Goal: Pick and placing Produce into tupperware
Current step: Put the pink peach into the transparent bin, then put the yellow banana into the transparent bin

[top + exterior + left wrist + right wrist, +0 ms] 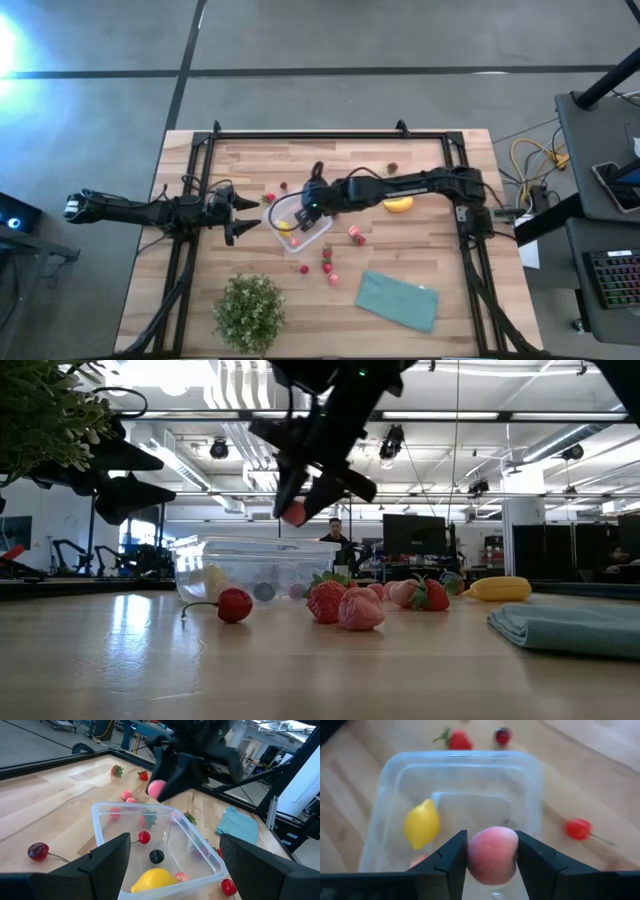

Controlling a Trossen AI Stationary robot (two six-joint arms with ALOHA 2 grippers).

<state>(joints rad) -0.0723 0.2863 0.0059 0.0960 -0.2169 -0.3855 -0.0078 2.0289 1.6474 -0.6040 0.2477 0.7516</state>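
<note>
Tupperware [385, 785] holds a lemon [421, 823], strawberries [345, 603] scattered beside.

Lighting's pretty even on my bench [420, 180] from straight above, with one blown-out glare patch on the floor [8, 45] off to the side. From bench height the ceiling lights [180, 372] wash out and turn my arms into silhouettes, with a sheen on the wood. My right end effector [492, 855] looks soft and blurry up close.
</note>
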